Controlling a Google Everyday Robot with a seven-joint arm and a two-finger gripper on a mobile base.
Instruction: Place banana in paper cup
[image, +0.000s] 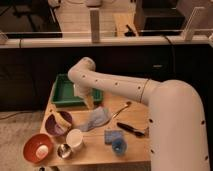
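Note:
The banana, pale yellow and curved, lies in a purple bowl at the table's left. The white paper cup stands upright just in front and to the right of that bowl. My gripper hangs down from the white arm over the front edge of a green tray. It is behind and to the right of the banana and apart from it.
An orange bowl with a pale item in it sits at the front left, with a small metal cup beside it. A blue-grey cloth, a blue sponge, a small blue cup, a spoon and a black tool lie on the wooden table.

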